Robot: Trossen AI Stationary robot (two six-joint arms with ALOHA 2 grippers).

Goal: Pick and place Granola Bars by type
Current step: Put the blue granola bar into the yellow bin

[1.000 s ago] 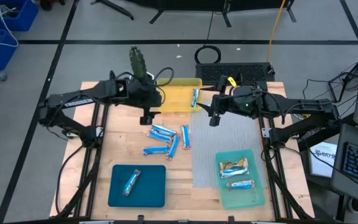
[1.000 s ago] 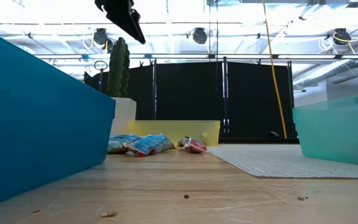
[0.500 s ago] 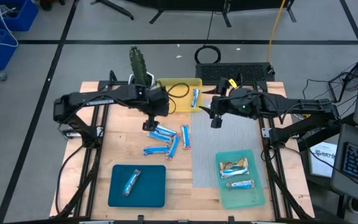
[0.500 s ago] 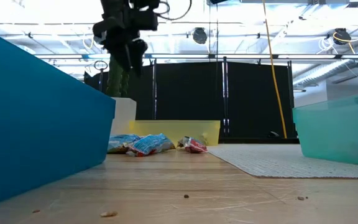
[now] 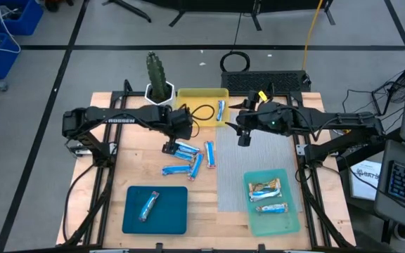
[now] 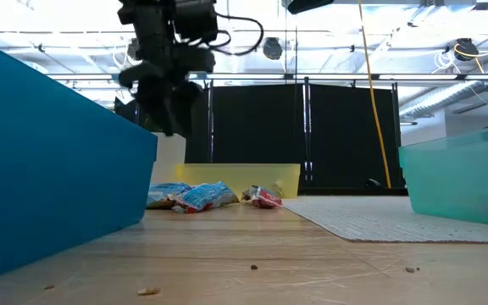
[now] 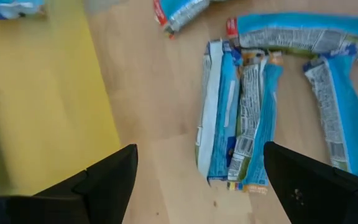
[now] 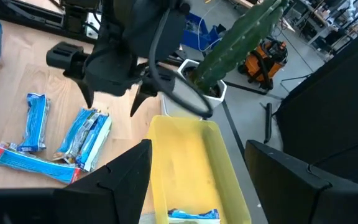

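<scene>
Left gripper (image 5: 169, 147) spread above loose blue Granola Bars (image 5: 184, 148) mid-table | right gripper (image 5: 242, 138) hovers spread near yellow tray (image 5: 201, 93) | risk: overlapping wrappers, probably grabbing two bars

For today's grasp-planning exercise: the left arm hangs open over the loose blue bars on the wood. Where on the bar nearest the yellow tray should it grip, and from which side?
Grip the nearest blue bar across its narrow width at mid-length, coming straight down. It lies flat on the wood, so only its long edges offer purchase. The left gripper hangs open above its end by the yellow tray. A second bar hugs one edge, so one of the jaws probably must wedge between them.
</scene>
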